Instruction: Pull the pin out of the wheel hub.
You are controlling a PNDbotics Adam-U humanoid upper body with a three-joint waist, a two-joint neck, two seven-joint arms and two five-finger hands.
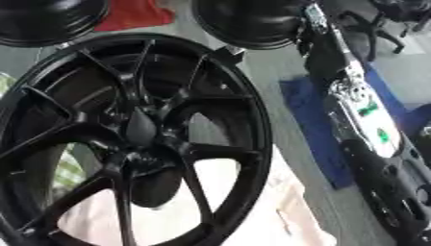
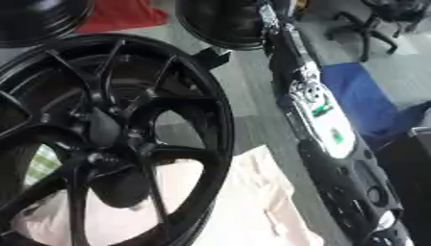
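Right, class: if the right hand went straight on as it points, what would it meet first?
Probably the far black wheel at the top, close beside the right hand; depth is unclear, so it might pass.

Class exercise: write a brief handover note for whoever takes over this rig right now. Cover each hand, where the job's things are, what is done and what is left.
Right arm runs along the view's right side; its hand is hidden at the top. Left hand: not in view.
Black wheel stands tilted at left; its hub is untouched.
No pin can be made out.
Left: find the pin, grasp it, pull it out.
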